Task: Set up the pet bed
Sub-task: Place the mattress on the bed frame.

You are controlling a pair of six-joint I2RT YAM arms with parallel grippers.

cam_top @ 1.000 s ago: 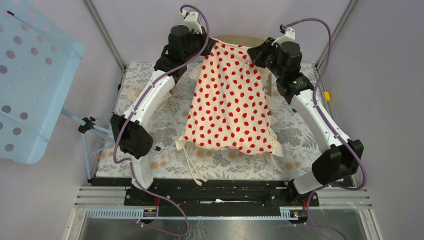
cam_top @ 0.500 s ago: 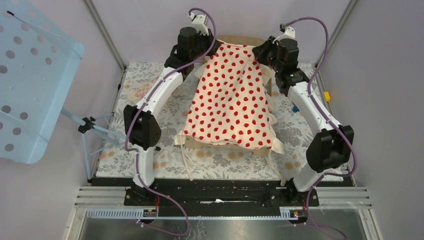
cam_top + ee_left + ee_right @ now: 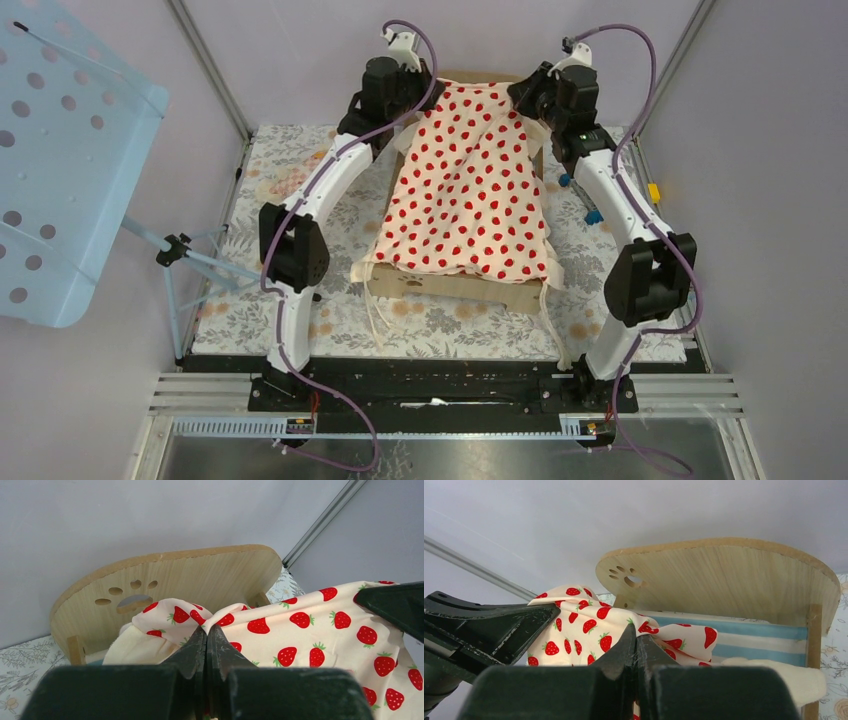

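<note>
Left wrist view: the left gripper (image 3: 206,629) is seen clamped shut on a pinched fold of the strawberry blanket (image 3: 310,625), near the head of the pet bed (image 3: 210,575). The right gripper (image 3: 636,631) is likewise clamped on the blanket. The striped mattress (image 3: 764,629) is shown only by the right wrist. The bared footboard (image 3: 455,288), with the bed standing mid-table (image 3: 300,180), is shown only from above.
</note>
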